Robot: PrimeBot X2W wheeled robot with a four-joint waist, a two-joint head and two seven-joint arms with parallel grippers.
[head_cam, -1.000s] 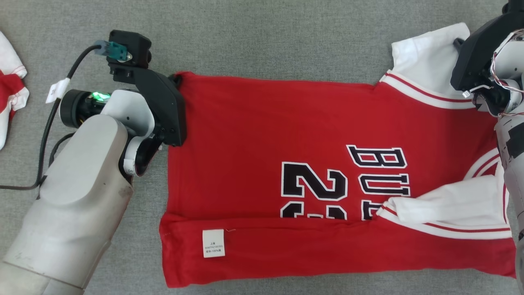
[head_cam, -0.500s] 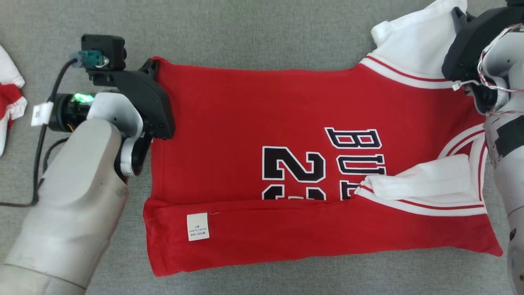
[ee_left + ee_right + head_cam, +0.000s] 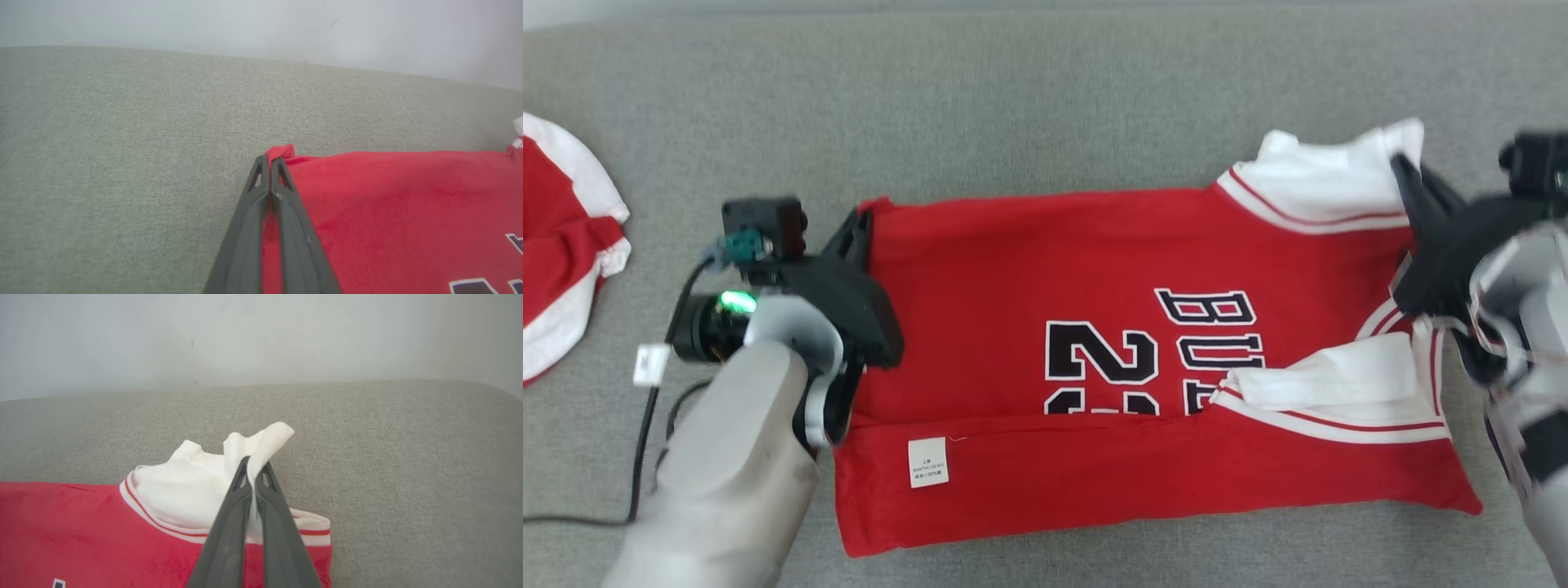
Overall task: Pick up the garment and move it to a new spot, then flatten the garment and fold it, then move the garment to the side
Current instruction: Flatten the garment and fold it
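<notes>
The garment [image 3: 1045, 269] is a red jersey with white sleeves and black lettering, spread across the grey cushion with its near long edge folded over and a white label showing. My left gripper [image 3: 862, 222] is shut on the jersey's far-left hem corner [image 3: 282, 152]. At the other end, my right gripper [image 3: 1405, 173] is shut on the white far sleeve [image 3: 204, 486], whose tip sticks up past the fingertips [image 3: 264, 479]. The second white sleeve [image 3: 1339, 377] lies folded onto the red front near the right end.
Another red and white garment [image 3: 560, 245] lies at the left edge of the grey cushion [image 3: 1045, 106]. A black cable [image 3: 645, 441] trails from my left wrist. A pale wall [image 3: 261, 335] rises behind the cushion's far edge.
Both grippers have kept their hold and drawn the jersey's far edge toward the near side. The head camera has shifted, so more of the far cushion and the left garment shows.
</notes>
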